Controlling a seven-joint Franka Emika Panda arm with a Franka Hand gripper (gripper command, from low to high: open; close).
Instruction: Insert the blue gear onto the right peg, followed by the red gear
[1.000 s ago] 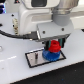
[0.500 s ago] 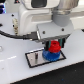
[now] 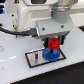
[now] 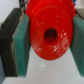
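Red plastic fills the wrist view: the red gear [image 4: 50,31] sits pinched between the two green pads [image 4: 24,42] of the gripper [image 4: 49,35], its centre hole dark and its toothed rim blurred. In the exterior view the gripper [image 3: 54,42] hangs from the white arm [image 3: 50,12] with the red gear [image 3: 54,43] clamped between its fingers, directly above the blue gear [image 3: 50,52]. The two gears look very close, but whether they touch cannot be told. The blue gear lies flat on the grey, black-rimmed plate [image 3: 37,57], toward the exterior view's right end of it, where the right peg stands; the peg's dark tip shows just below the red gear. The plate rests on the white table [image 3: 20,72]. A black cable [image 3: 15,31] runs across the exterior view's left in front of the arm.
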